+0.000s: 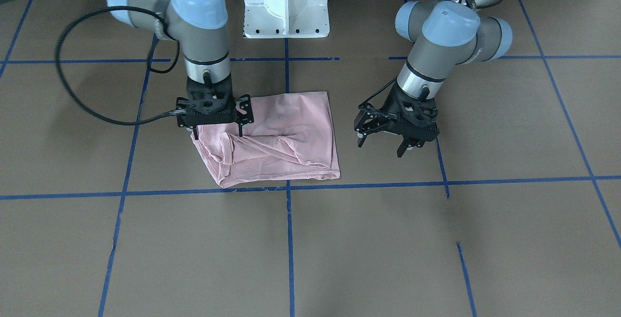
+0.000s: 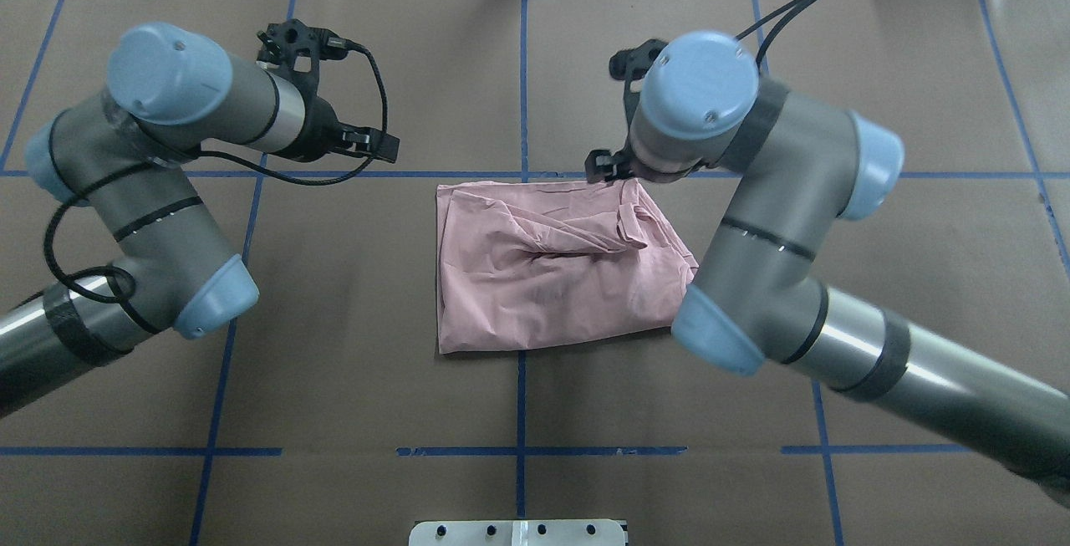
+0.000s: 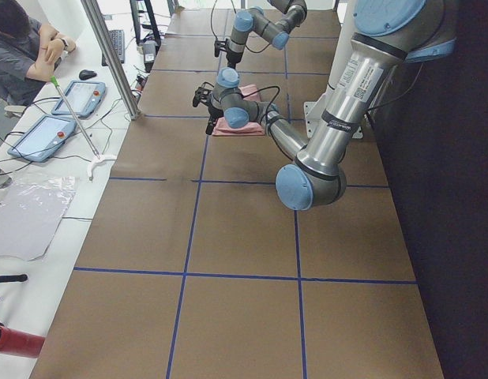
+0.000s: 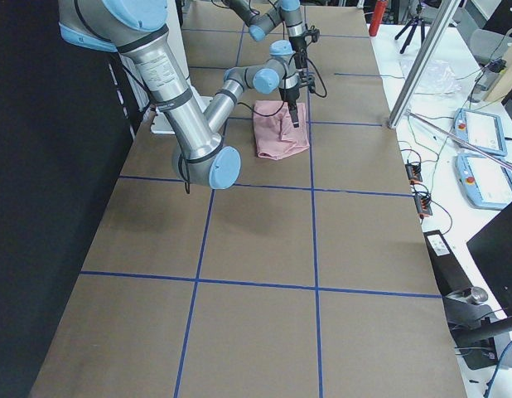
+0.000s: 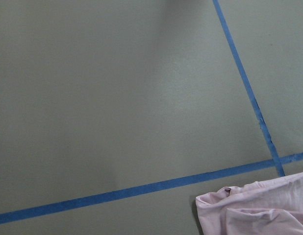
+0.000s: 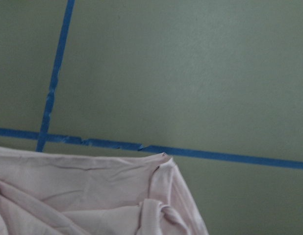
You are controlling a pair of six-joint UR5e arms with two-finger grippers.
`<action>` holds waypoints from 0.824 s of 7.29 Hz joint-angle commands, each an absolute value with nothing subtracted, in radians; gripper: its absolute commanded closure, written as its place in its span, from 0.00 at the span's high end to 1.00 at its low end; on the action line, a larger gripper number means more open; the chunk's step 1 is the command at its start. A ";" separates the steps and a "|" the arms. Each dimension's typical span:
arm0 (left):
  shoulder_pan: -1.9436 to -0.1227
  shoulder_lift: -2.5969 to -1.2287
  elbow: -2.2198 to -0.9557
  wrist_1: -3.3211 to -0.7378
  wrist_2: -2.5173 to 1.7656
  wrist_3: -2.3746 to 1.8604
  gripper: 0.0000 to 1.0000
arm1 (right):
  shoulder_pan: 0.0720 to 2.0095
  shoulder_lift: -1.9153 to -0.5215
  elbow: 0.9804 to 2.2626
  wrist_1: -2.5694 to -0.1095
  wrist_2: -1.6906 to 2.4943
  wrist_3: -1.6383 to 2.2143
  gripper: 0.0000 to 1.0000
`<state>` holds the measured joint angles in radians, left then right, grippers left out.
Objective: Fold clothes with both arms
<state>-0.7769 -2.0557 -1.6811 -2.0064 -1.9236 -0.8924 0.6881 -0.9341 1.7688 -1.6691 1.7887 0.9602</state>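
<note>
The pale pink T-shirt (image 1: 286, 137) lies in a rumpled folded rectangle at the middle of the desk (image 1: 388, 249), its top layer creased and one end bunched. The right gripper (image 1: 218, 133) stands over that bunched end, fingers spread and pinching nothing, while the left gripper (image 1: 381, 146), also spread, hangs beside the opposite edge, clear of the cloth. Closing here, the right would catch only air, since it is well above the cloth.

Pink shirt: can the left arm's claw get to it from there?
Probably yes. The left gripper hangs open beside the pink shirt, with only bare table between them; the right gripper is over its other edge.
</note>
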 commanded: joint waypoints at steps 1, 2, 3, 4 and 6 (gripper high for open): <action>-0.949 -1.970 -1.748 -1.915 -2.032 -0.580 1.00 | 0.935 -1.010 1.793 -1.671 2.013 0.701 1.00; -1.048 -1.938 -1.781 -1.828 -2.043 -0.405 1.00 | 1.048 -1.075 1.793 -1.671 2.089 0.545 1.00; -1.157 -1.913 -1.799 -1.746 -2.055 -0.223 1.00 | 1.152 -1.150 1.792 -1.672 2.144 0.370 1.00; -1.269 -1.878 -1.798 -1.696 -2.092 -0.042 1.00 | 1.254 -1.223 1.786 -1.674 2.179 0.204 1.00; -1.402 -1.759 -1.799 -1.692 -2.120 0.081 1.00 | 1.368 -1.422 1.793 -1.634 2.206 0.124 1.00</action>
<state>-1.3250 -1.8341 -1.7958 -1.6980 -2.1011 0.0082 1.2962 -1.2956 1.7860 -1.6613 2.1899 0.1787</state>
